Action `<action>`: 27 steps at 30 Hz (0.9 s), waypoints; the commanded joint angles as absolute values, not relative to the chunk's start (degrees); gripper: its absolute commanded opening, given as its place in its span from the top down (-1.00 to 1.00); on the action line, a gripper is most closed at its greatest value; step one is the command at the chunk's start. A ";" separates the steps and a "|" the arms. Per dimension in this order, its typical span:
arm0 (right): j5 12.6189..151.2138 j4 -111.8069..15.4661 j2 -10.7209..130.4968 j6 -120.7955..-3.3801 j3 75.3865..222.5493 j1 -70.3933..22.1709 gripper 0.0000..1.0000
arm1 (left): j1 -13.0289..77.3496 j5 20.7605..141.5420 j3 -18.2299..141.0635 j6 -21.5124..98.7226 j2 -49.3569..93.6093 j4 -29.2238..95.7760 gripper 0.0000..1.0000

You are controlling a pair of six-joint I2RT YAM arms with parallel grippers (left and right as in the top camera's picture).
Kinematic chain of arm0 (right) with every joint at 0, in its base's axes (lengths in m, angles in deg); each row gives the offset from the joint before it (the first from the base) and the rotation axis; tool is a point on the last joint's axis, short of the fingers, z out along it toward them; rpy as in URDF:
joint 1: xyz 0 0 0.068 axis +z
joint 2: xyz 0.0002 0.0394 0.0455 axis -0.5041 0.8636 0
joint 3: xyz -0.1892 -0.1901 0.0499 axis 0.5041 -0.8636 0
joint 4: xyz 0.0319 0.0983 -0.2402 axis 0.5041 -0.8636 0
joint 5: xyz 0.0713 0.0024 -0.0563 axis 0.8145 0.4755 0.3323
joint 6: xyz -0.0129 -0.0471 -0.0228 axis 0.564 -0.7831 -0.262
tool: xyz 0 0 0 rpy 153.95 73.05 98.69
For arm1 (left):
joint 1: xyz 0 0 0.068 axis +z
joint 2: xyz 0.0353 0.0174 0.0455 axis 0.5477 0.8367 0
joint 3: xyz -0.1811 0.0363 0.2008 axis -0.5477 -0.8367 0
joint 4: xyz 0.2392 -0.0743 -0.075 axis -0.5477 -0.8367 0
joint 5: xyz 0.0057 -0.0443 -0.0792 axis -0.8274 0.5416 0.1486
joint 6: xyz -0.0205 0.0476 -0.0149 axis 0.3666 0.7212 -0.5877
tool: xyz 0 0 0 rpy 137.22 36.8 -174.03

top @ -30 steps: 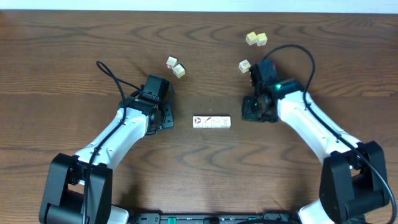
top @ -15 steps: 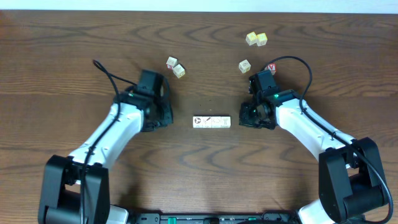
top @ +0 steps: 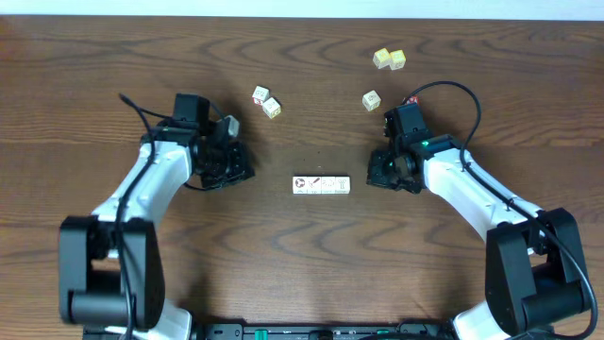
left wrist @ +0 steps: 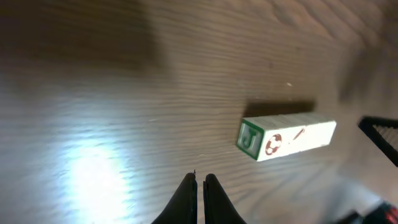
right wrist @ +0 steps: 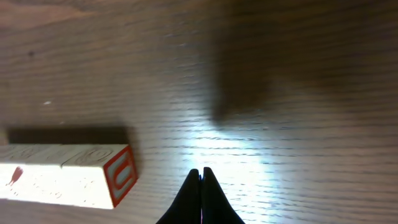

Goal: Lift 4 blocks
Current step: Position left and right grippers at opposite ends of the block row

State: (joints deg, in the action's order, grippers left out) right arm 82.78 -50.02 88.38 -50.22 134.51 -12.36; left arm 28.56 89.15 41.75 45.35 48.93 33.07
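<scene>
Overhead, the blocks (top: 321,185) lie as one pale bar at centre frame on the desk (top: 302,274). The left hand (top: 236,172) is well off its left end and the right hand (top: 377,174) is near its right end. Left wrist: fingers together, empty, bar right of centre. Right wrist: fingers together, empty, bar at lower left. An uneven, off-axis endwise squeeze would likely buckle the row.

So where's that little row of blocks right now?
Overhead, the row of blocks lies near the middle of the view, between the left pincer and the right pincer, touching neither.
</scene>
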 commanded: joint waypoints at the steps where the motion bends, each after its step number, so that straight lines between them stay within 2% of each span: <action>1: 88.48 -49.56 89.54 -54.96 134.27 -11.75 0.98 | 27.69 94.92 40.89 49.15 51.23 33.24 0.86; 16: 91.70 -49.03 92.36 -60.01 134.14 -12.95 0.98 | 23.76 90.13 40.89 48.65 52.82 33.51 0.86; 19: 98.63 -47.50 96.12 -61.52 134.14 -14.79 0.98 | 23.76 90.13 40.89 48.65 52.82 33.51 0.86; 24: 100.79 -46.85 96.68 -61.52 134.16 -16.58 0.98 | 23.76 90.13 40.89 48.65 52.82 33.48 0.86; 27: 106.71 -46.74 96.68 -63.46 134.16 -18.09 0.98 | 23.76 90.13 40.89 48.65 52.82 33.53 0.86</action>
